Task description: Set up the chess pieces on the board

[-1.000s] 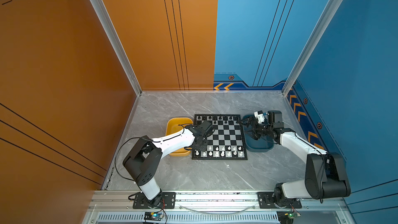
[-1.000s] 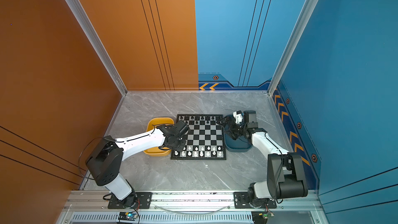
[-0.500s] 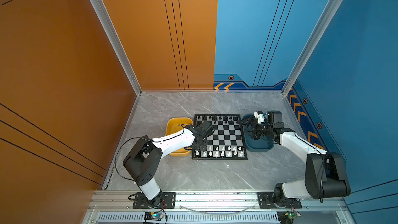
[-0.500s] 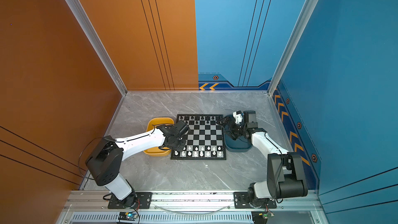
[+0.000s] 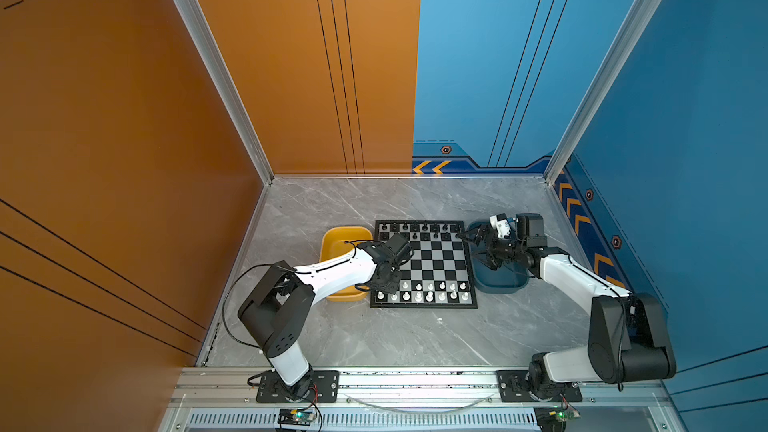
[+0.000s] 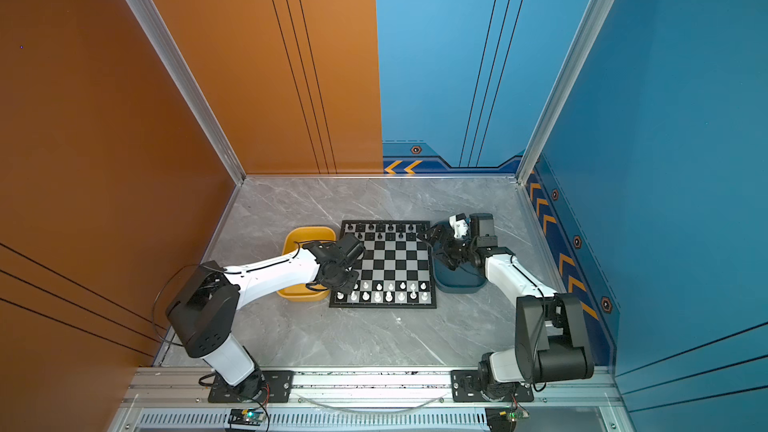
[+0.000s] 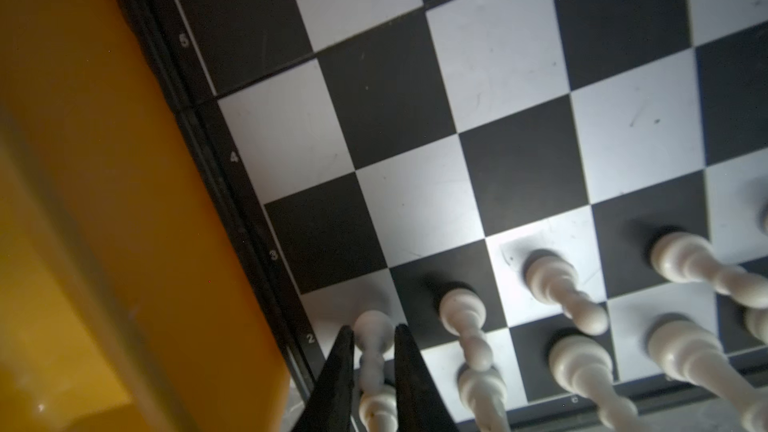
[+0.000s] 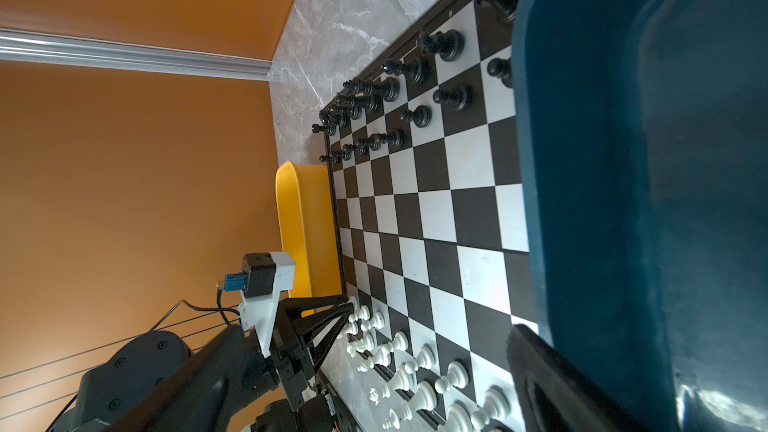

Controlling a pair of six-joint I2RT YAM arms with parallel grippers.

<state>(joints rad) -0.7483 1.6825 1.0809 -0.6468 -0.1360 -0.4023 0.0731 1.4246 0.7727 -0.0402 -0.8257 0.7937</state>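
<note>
**Plastic pawn between my left jaws at the board's near-left corner**

From above, in both top views, the board (image 5: 436, 261) lies flat on the grey marble surface (image 5: 374, 334), between a yellow tray (image 5: 345, 238) and a dark blue tray (image 5: 503, 284). White chess pieces (image 5: 428, 292) fill its two near rows and black chess pieces (image 5: 415, 229) stand along its far rows. My left arm (image 5: 336, 272) stretches its white forearm across the yellow tray, wrist bent down over the board's near-left corner. My right arm (image 5: 569, 276) rises to a high elbow, then reaches over the dark blue tray. My right jaws hang spread wide and empty by the board's far-right edge.

In my left wrist view, the board's black border carries small pale digits 5, 4, 3 and 2, and a "c" on the adjoining side. My two dark fingers (image 7: 336, 371) stand narrowly apart on either side of a white pawn (image 7: 374, 326) on the pale edge square beside the 2. I cannot tell whether my left jaws pinch it or merely flank it.

In my right wrist view, one dark finger (image 8: 540, 367) juts beside the dark blue tray's wall, the other at the lower left. The border marks here are too small to read.
</note>
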